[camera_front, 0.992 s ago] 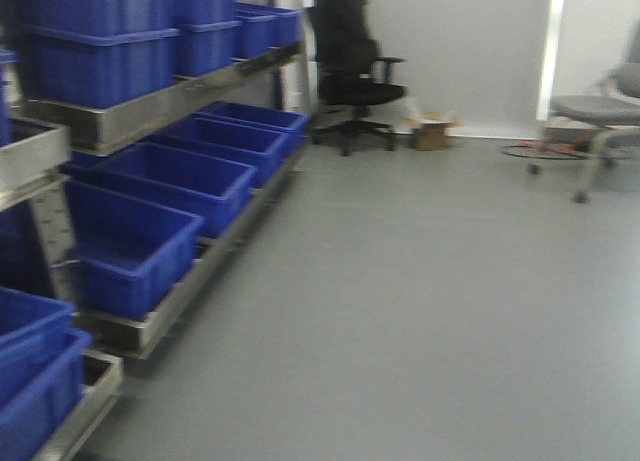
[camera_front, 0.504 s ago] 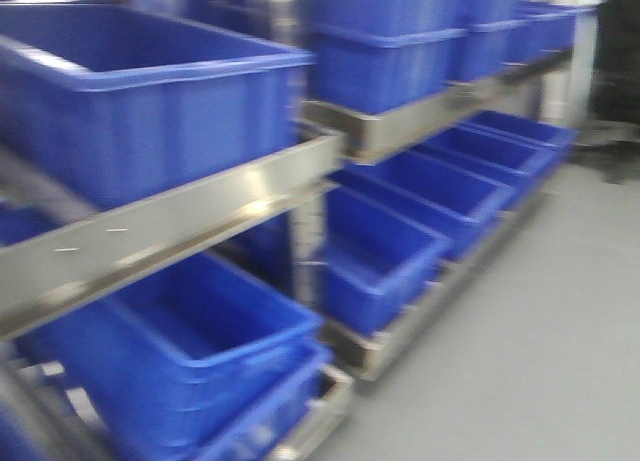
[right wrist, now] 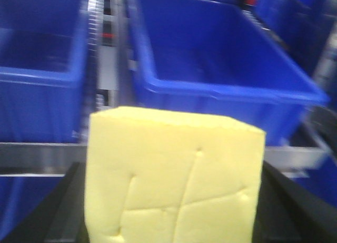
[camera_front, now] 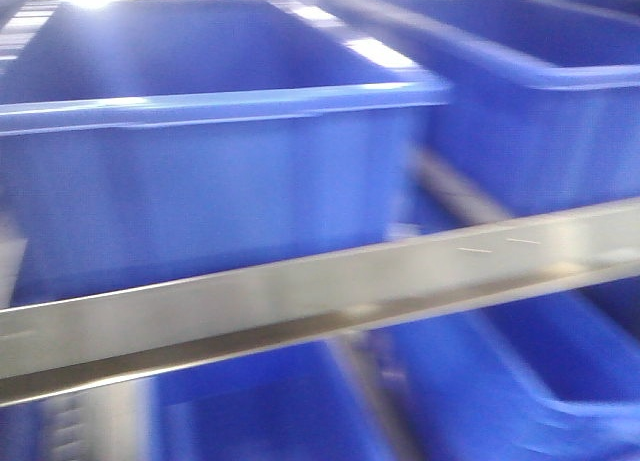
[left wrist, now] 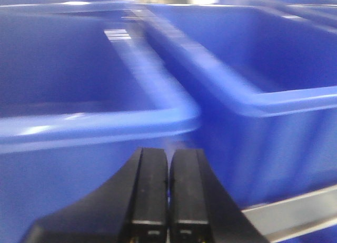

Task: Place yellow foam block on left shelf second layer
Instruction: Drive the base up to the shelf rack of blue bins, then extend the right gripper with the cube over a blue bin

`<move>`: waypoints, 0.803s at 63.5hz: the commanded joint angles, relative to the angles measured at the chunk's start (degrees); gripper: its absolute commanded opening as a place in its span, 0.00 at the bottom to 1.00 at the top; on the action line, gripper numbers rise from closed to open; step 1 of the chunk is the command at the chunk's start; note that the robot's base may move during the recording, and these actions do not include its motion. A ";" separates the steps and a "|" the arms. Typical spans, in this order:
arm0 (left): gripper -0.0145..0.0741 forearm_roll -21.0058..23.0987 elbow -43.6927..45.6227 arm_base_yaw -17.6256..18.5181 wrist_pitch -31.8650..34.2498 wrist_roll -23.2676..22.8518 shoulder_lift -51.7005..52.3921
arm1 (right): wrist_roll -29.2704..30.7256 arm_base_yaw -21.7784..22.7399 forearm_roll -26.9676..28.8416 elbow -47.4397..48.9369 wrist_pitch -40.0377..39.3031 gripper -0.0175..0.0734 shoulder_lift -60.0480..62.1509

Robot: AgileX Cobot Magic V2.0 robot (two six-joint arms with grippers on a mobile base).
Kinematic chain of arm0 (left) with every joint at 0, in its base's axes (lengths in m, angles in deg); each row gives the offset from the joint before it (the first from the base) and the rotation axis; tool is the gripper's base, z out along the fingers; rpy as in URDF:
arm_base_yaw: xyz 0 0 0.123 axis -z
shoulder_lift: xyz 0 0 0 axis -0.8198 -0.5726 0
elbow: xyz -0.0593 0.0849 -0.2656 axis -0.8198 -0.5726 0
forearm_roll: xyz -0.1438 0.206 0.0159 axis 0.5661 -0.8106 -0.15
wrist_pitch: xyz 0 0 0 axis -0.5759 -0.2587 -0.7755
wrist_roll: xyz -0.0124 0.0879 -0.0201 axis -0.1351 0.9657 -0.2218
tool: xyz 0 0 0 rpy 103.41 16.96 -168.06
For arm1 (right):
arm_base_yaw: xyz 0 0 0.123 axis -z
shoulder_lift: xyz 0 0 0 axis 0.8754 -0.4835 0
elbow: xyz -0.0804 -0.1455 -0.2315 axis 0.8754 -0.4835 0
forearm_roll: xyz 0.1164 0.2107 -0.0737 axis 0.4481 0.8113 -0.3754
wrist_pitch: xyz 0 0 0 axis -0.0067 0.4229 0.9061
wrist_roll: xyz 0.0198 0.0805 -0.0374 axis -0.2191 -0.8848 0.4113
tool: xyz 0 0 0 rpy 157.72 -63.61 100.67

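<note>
Block status: your right fingers (right wrist: 287, 211) clamp the yellow foam block (right wrist: 174, 180) from both sides, and they show dark at its left and right flanks. Its broad creased face is turned toward the wrist camera, with a thin strip of the top face above. The top edge dips slightly to the right. The bottom is cropped, so you can't call a long axis; what shows reads near-square.

The block hangs in front of the shelf. Beyond its top edge an open blue bin (right wrist: 221, 58) gapes wide, its near rim just above the block's right corner. A second bin (right wrist: 37, 53) sits to the left, with a notched metal upright (right wrist: 108, 58) between the two. The steel shelf rail (right wrist: 37, 158) runs behind the block at mid-height.

Your left fingers (left wrist: 150, 201) are pressed together pad to pad, pointing at the seam between two bin rims (left wrist: 174, 116). The front view is heavily blurred.
</note>
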 commanded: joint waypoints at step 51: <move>0.32 0.42 -1.58 -0.02 4.76 -0.22 0.77 | 0.33 0.35 -0.46 1.64 -5.11 0.50 -1.45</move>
